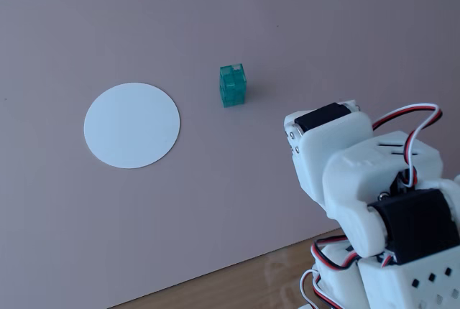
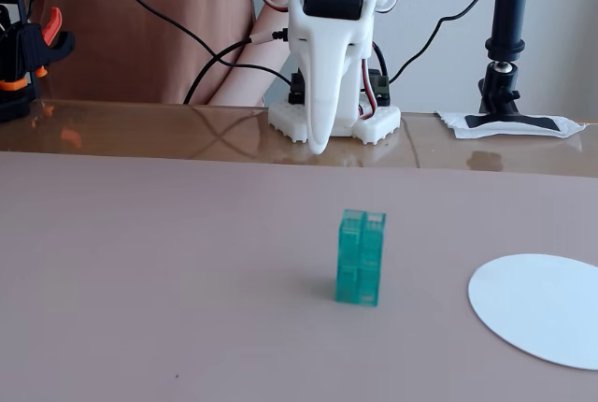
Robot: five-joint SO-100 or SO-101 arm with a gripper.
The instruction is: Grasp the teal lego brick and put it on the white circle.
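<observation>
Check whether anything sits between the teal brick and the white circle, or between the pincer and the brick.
Nothing visible blocks either path. Only bare pinkish mat lies between the small translucent teal lego brick and the flat white paper circle, and between the folded white pincer and the brick.

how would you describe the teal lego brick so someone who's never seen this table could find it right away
Start from the pinkish-mauve mat that covers most of the tabletop. In a fixed view the flat white circle lies on it, and the teal lego brick stands apart to the circle's right. It is the only coloured, translucent, upright thing on the mat, far smaller than the disc.
</observation>
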